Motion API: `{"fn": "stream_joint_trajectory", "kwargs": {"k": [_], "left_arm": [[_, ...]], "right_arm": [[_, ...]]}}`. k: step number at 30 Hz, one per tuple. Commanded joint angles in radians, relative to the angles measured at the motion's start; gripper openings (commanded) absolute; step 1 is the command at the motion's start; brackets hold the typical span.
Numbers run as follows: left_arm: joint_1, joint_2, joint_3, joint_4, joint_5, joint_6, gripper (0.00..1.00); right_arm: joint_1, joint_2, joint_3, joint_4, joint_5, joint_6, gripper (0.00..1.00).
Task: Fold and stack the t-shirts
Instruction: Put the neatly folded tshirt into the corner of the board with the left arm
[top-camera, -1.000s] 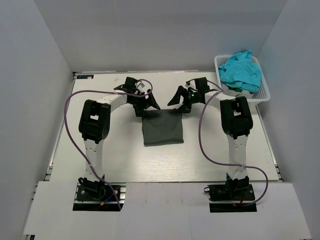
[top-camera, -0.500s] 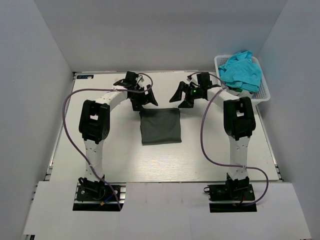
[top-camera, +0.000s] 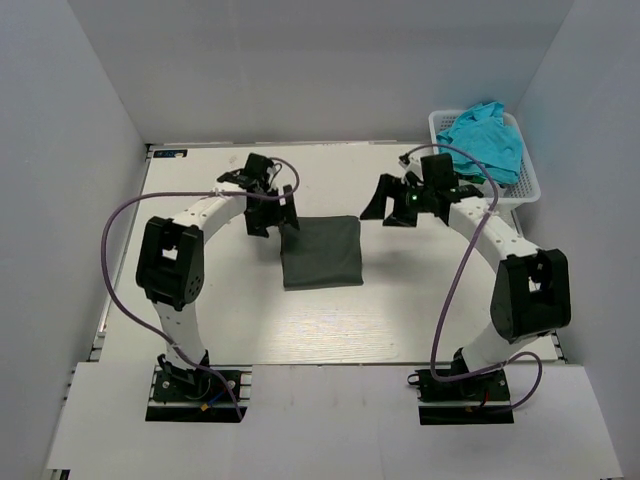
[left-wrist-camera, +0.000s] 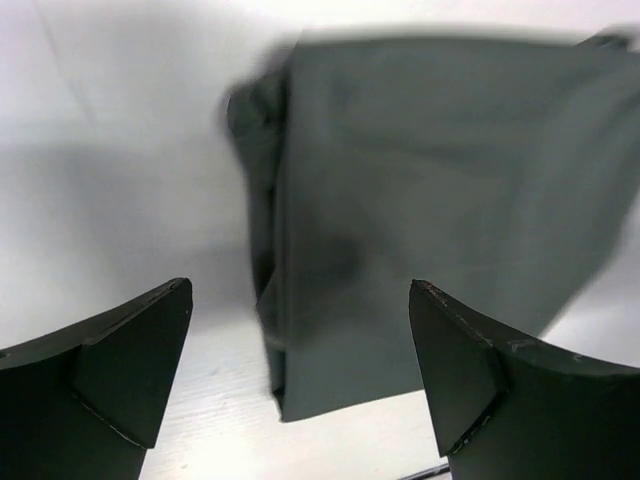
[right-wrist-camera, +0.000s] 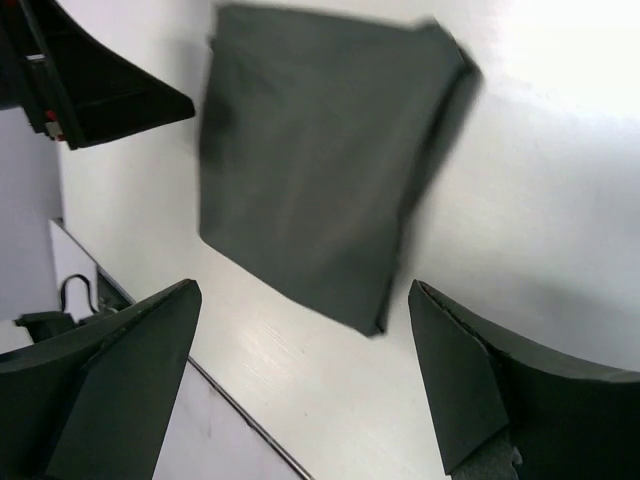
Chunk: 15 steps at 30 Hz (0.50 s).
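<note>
Charcoal tee (top-camera: 321, 252) looks done to me: it lies flat mid-table as a neat, nearly square fold, so no real long axis to speak of. Left gripper (top-camera: 272, 216) hangs just off its far-left corner and right gripper (top-camera: 388, 207) a bit off its far-right corner. Both have jaws spread wide with nothing in them, and in both wrist views the dark cloth sits clear of the fingers. My guess is the next job is moving the folded charcoal tee with the left gripper; the turquoise tee (top-camera: 483, 140) is bunched up in the white basket (top-camera: 527, 188) at the far right corner of the table (top-camera: 200, 300). Here's what matters: the basket is to the right of the right gripper and a little farther back, near it, while the left gripper is well apart with the folded tee in between. I'd send the right arm for the turquoise tee. That heap is crumpled and I can't tell collar from hem, so expect a random handful.
</note>
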Motion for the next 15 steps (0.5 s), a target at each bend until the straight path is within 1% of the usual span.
{"fn": "stream_joint_trajectory", "kwargs": {"k": [1,2,4,5,7,8,12,13,14,15], "left_arm": [[-0.03,-0.036,-0.083,0.007,-0.021,0.018,1.0],[-0.039,-0.036,-0.108,0.04,0.002,0.027,0.96],[-0.048,-0.024,-0.117,0.06,0.002,0.027,0.9],[-0.048,0.001,-0.117,0.07,0.002,0.027,0.84],[-0.059,0.03,-0.117,0.07,-0.007,0.027,0.76],[-0.059,0.044,-0.107,0.058,-0.016,0.027,0.67],[-0.068,0.09,-0.088,0.034,-0.052,0.027,0.43],[-0.068,0.105,-0.078,0.021,-0.081,0.027,0.41],[-0.068,0.124,-0.062,0.011,-0.09,0.027,0.37],[-0.068,0.124,-0.062,0.001,-0.099,0.027,0.27]], "right_arm": [[-0.001,-0.064,-0.058,-0.069,0.064,-0.038,0.9],[-0.004,-0.075,-0.098,-0.073,0.074,-0.041,0.9],[-0.004,-0.109,-0.13,-0.078,0.105,-0.044,0.9],[-0.006,-0.114,-0.144,-0.087,0.128,-0.048,0.9],[-0.006,-0.126,-0.159,-0.095,0.148,-0.048,0.9],[-0.006,-0.124,-0.158,-0.104,0.163,-0.047,0.9],[-0.007,-0.135,-0.152,-0.116,0.171,-0.044,0.9],[-0.007,-0.134,-0.149,-0.118,0.173,-0.045,0.9],[-0.007,-0.132,-0.144,-0.122,0.188,-0.047,0.9],[-0.009,-0.14,-0.139,-0.132,0.193,-0.047,0.9]]}}
